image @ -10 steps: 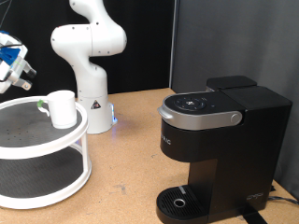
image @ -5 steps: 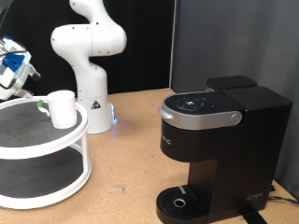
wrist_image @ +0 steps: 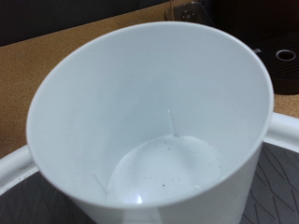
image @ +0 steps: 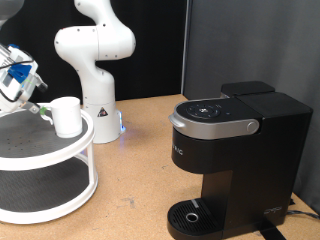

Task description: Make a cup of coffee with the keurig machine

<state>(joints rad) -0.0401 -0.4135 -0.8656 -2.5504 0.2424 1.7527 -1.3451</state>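
We find the gripper (image: 33, 103) at the far left of the exterior view, just beside the cup (image: 67, 116), which lies immediately to its right. The cup stands upright, mouth up, on the top tier of the round white two-tier stand (image: 60, 160), near that tier's right rim. In the wrist view the cup (wrist_image: 149, 121) fills nearly the whole picture and we look down into its open mouth, so we judge the fingers to be very close to its rim and wall. No finger shows in that view, and the exterior view is too small to read them, so we cannot tell how far apart the jaws stand or whether they grip anything. The keurig machine (image: 235, 150) stands well apart to the right, lid down, its drip base (image: 192, 216) bare.
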